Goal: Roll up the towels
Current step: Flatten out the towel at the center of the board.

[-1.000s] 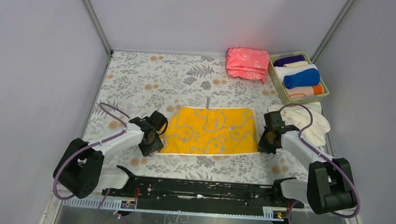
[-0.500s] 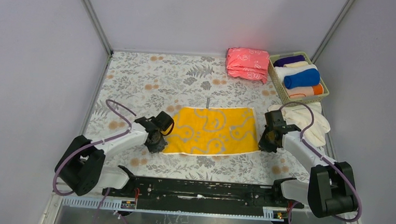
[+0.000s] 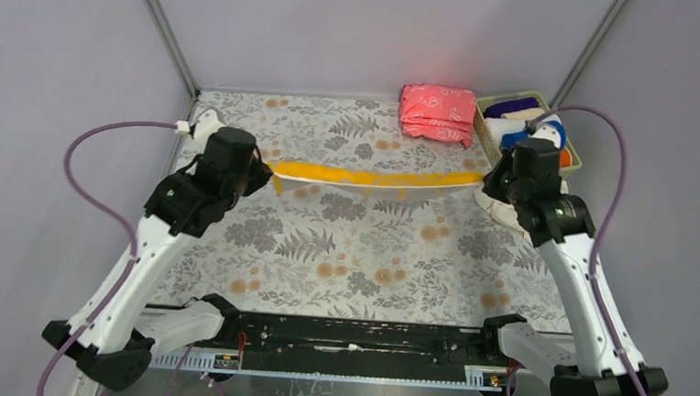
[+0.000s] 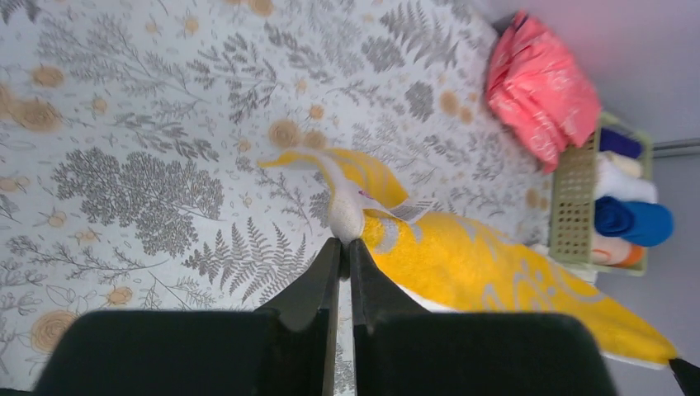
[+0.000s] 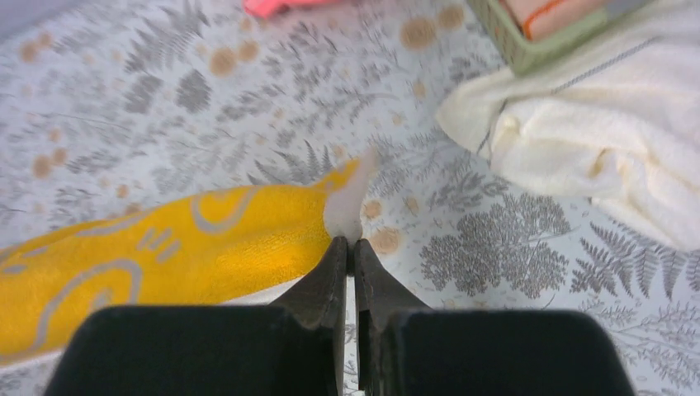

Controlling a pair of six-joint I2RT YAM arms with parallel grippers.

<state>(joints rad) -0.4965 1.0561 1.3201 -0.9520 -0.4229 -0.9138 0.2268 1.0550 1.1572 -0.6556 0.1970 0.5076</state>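
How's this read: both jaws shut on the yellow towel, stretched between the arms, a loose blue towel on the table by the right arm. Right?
One error: the loose towel on the table is cream, not blue, per the right wrist view. The blue one sits rolled in the basket. Both jaws are shut on the yellow towel, stretched between the arms.

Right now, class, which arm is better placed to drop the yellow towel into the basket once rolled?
Right, probably. The right gripper, shut on one corner of the yellow towel, hangs beside the basket; the left gripper pinches the opposite corner, across the table from it.
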